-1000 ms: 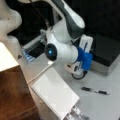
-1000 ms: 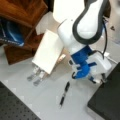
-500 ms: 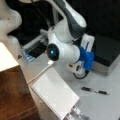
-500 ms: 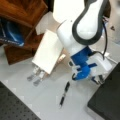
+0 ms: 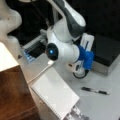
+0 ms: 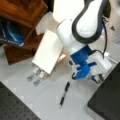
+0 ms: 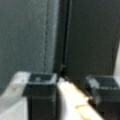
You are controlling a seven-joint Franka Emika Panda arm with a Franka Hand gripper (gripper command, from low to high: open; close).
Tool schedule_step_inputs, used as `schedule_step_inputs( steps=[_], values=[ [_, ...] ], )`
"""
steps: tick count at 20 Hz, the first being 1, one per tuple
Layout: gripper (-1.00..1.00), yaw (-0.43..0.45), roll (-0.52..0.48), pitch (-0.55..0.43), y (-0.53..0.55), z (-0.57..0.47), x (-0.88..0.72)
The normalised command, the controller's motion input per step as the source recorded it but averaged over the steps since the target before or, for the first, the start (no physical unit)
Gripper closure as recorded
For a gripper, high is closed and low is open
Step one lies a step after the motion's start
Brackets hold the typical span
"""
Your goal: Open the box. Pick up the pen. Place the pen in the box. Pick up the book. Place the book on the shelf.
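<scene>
The gripper (image 5: 80, 72) sits low at the front edge of the box (image 5: 107, 53), right against the side where the white latch (image 7: 72, 97) is; the box lies toward a front view's right of it, lid down and not yet open. In the wrist view the two fingers (image 7: 40, 82) stand apart with the pale latch between them, black lid (image 7: 85, 37) filling the background; nothing clamped. The pen (image 5: 95, 90) lies on the table, near the gripper toward a front view's bottom, long axis roughly along the box front. The book (image 5: 55, 93) lies flat beside the shelf (image 5: 12, 92), untouched.
</scene>
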Motion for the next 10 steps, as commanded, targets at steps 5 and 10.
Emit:
schedule_step_inputs(
  steps=[5, 10],
  values=[
    [1.0, 0.138, -0.161, 0.094, -0.04, 0.28, -0.15],
    [1.0, 0.131, -0.198, 0.081, 0.1, 0.22, -0.16]
  ],
)
